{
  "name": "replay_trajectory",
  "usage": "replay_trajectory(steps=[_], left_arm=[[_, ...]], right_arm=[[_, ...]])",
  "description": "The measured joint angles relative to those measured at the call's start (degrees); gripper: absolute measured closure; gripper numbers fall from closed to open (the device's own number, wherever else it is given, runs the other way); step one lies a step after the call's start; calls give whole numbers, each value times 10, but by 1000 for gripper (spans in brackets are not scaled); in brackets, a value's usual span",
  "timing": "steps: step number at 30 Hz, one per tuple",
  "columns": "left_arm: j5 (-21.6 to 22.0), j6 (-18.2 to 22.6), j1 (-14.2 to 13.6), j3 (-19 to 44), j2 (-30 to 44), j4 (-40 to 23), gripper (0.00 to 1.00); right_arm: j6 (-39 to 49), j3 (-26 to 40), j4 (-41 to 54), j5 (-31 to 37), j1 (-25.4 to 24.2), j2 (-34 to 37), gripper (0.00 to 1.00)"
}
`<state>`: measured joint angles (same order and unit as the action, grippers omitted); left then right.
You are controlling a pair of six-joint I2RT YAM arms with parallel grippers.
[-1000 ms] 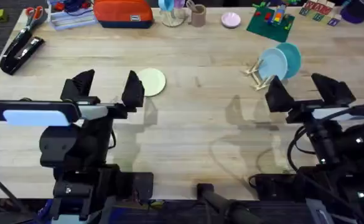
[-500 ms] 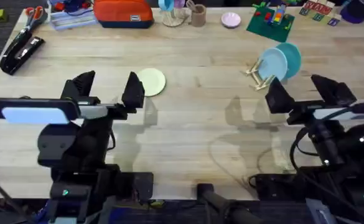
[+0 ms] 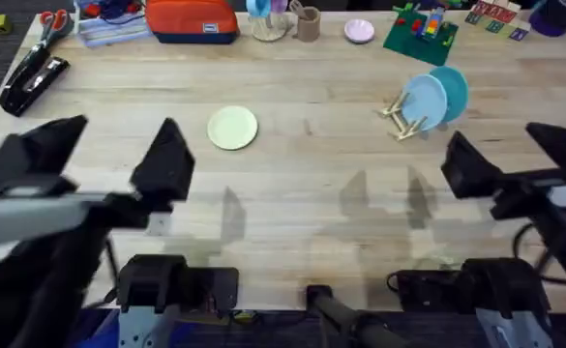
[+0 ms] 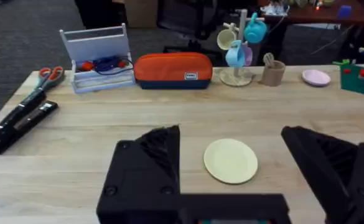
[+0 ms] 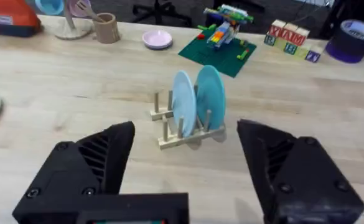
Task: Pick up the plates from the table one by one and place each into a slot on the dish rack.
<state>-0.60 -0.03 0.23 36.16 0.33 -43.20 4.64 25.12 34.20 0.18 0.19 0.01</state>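
A pale yellow-green plate (image 3: 232,128) (image 4: 231,160) lies flat on the table (image 3: 302,174) left of centre. A light blue plate (image 3: 424,101) (image 5: 183,103) and a teal plate (image 3: 450,90) (image 5: 211,98) stand upright in slots of the small wooden dish rack (image 3: 403,118) (image 5: 175,132) at the right. My left gripper (image 3: 104,159) (image 4: 238,180) hangs open and empty, raised above the table, near-left of the yellow-green plate. My right gripper (image 3: 524,159) (image 5: 185,180) is open and empty, raised on the near right side of the rack.
Along the far edge stand a stapler (image 3: 33,82), scissors (image 3: 52,19), an orange pouch (image 3: 192,21), a mug tree (image 3: 268,17), a wooden cup (image 3: 308,23), a small pink dish (image 3: 359,31) and a green brick plate (image 3: 420,34). The table's middle is bare wood.
Both arms have risen towards the camera and drawn back towards their bases, the left shifting left, the right shifting right. Both grippers stay open. The plates and rack have not moved.
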Motion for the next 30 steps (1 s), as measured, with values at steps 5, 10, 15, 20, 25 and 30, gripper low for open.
replay_trajectory(steps=[5, 10, 15, 20, 25, 30], left_arm=[[0, 0, 0, 98, 30, -88, 8], [0, 0, 0, 161, 74, -119, 10], [-2, 0, 0, 211, 123, -122, 10], [-16, 0, 0, 253, 185, -136, 10], [-31, 0, 0, 305, 267, -182, 9], [-40, 0, 0, 376, 366, -241, 9]], right_arm=[[12, 68, 58, 0, 0, 29, 8], [16, 139, 85, 0, 0, 101, 7], [17, 211, 87, 0, 0, 197, 8], [17, 286, 101, 0, 0, 294, 7], [17, 369, 144, 0, 0, 377, 8], [17, 447, 193, 0, 0, 446, 7]])
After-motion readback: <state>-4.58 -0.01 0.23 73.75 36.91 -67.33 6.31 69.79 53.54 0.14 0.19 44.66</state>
